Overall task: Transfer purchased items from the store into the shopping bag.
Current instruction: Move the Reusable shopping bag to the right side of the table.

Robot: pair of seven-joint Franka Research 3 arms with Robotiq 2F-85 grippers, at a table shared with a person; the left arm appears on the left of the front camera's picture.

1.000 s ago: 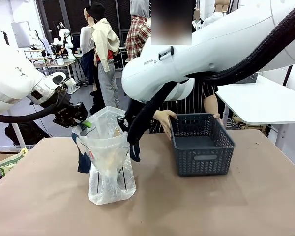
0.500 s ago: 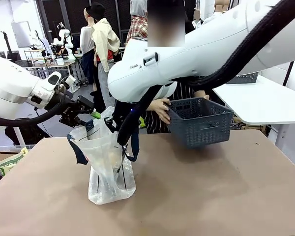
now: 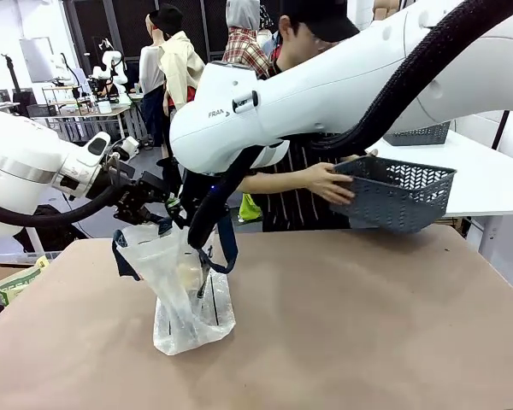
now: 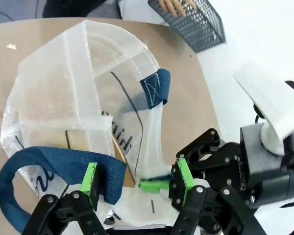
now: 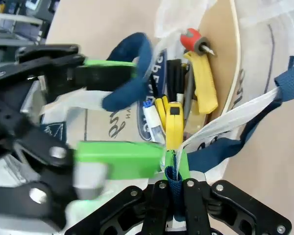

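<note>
Now keep the translucent whitish plastic shopping bag (image 3: 184,295) upright: right gripper (image 5: 175,169) clamped on its navy strap, left gripper (image 4: 137,182) spread wide beside it; yellow slim packets (image 5: 186,105) already inside, dark lattice basket (image 3: 398,192) lifted well beyond it.

A plain brown worktop (image 3: 368,325) stretches across the room. Standing on it, toward the left and fairly near, is the shopping bag (image 3: 188,299), translucent whitish plastic with dark blue straps, its base resting on the surface. The wide right half lies bare.
</note>
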